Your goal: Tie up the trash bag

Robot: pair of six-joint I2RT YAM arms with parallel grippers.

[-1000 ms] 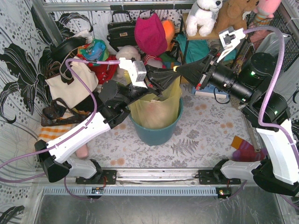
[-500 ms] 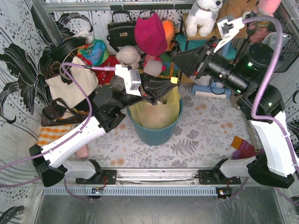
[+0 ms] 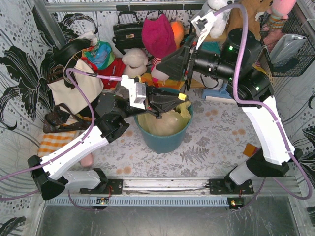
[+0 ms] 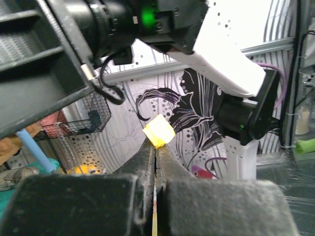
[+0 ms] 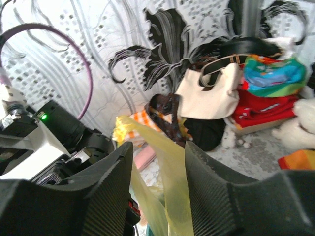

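Trash bag (image 3: 166, 121) sits in teal bin (image 3: 165, 143), left claw (image 3: 178, 100) pinching it.

The table (image 3: 211, 142) is covered with a pale cloth printed with grey ferns and faint orange blotches. A round teal bin (image 3: 163, 141) is stood upright near its middle. To the left, a cream tote bag (image 3: 74, 91) with black handles is propped, with brown straps (image 3: 56, 120) and an orange-striped cloth (image 3: 51, 141) laid in front of it. Along the far edge, a black handbag (image 3: 129, 33), a white soft toy (image 3: 133, 58) and red clothing (image 3: 110, 69) are heaped together. Toward the right near corner, a small orange and purple item (image 3: 249, 150) is seen.
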